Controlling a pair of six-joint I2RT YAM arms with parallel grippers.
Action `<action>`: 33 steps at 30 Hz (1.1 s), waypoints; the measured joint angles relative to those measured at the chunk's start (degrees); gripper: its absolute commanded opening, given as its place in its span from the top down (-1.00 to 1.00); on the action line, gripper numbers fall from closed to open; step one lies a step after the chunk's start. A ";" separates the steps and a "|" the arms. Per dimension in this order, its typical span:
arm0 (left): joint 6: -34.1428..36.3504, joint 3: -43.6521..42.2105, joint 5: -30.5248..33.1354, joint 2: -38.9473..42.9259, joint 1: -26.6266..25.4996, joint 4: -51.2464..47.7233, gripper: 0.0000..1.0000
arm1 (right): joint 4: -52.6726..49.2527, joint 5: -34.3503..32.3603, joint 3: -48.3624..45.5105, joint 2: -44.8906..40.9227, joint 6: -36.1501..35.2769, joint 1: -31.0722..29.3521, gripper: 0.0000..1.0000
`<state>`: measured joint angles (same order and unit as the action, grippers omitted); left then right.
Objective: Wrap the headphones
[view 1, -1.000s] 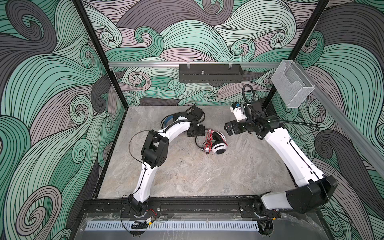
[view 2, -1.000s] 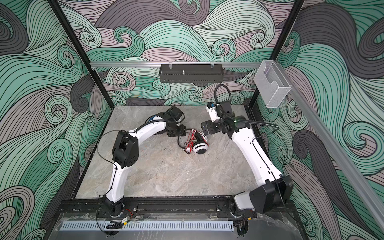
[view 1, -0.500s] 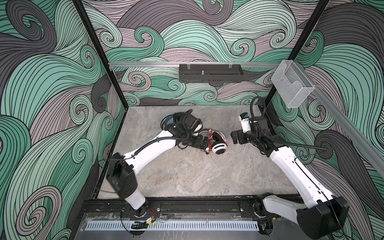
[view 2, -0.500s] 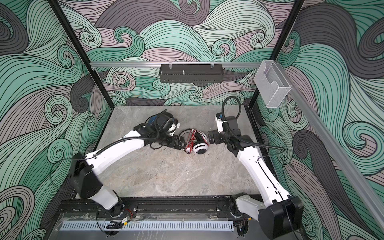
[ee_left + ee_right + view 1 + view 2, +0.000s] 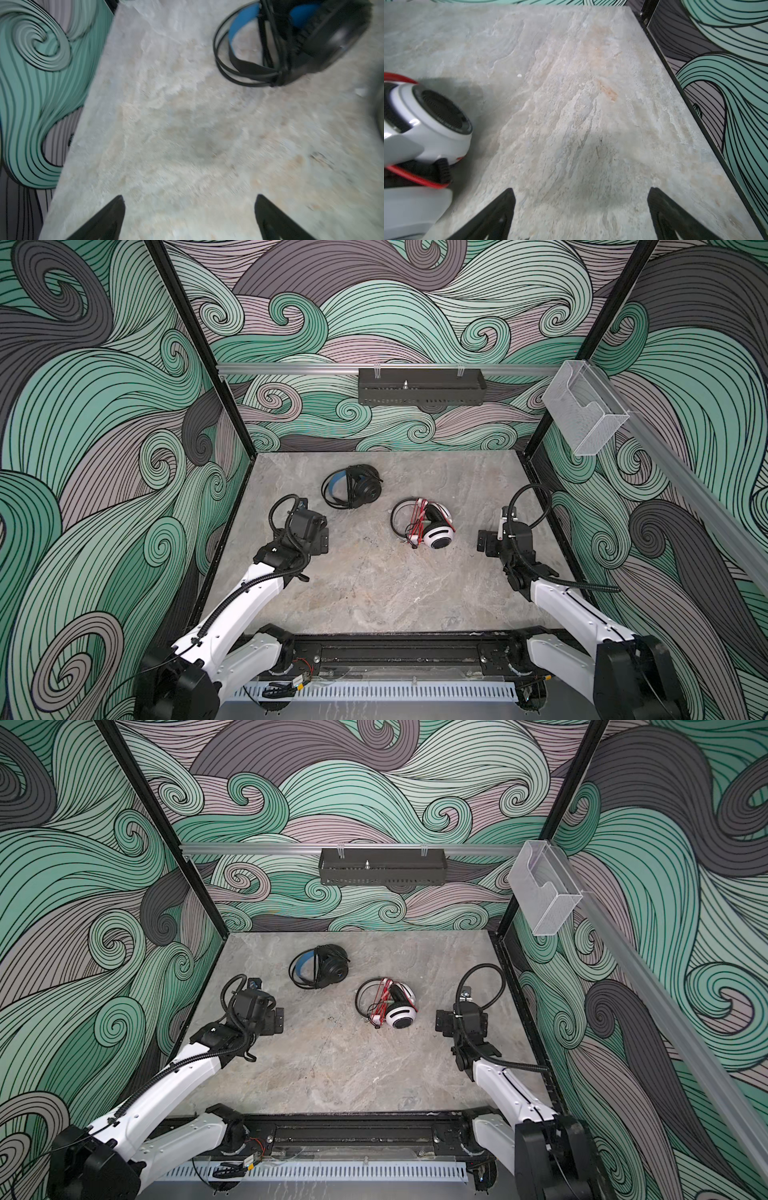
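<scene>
Black metal forms the rail at the near edge, and the two white arms stand on it, one at each end. From there the arms reach forward over the grey marbled table.

The left gripper hangs over the left part of the table, near the patterned side wall. In the left wrist view its jaws stand wide apart, with only bare stone between them. The right gripper hangs over the right part, and its jaws are also spread wide and hold nothing. Neither gripper touches a headset.

Between the two grippers, a little to the right of the middle, the white-and-black headset lies on the table. A red cord is wound in several turns across its band. In the right wrist view one white ear cup shows close beside the right gripper, but apart from it.

Farther back and more to the left lies the black headset, its headband blue on the inside. Its black cord runs over the band next to the ear cups. The two headsets are near each other and do not touch, as both top views show.

On the back wall a black tray hangs from a silver bar. A silver-white wire-mesh box sits on the right wall.
</scene>
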<state>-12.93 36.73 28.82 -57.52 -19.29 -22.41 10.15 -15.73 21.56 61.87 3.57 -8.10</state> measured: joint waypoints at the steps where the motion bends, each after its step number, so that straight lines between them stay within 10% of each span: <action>1: 1.38 -2.64 0.74 0.00 1.20 4.00 -0.97 | 2.36 0.35 -0.90 1.01 -0.42 0.39 -0.99; 18: 8.94 -15.61 -7.28 -17.86 16.85 53.07 -0.97 | 33.53 11.26 0.22 21.81 -5.92 4.98 -0.99; 33: 10.14 -11.52 -13.49 -30.38 18.91 62.14 -0.97 | 36.41 13.29 0.96 26.88 -5.31 7.08 -0.99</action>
<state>-2.79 25.21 15.33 -87.90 -0.38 39.72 46.57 -2.44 22.52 88.75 -1.74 -1.02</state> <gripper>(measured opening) 0.987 0.996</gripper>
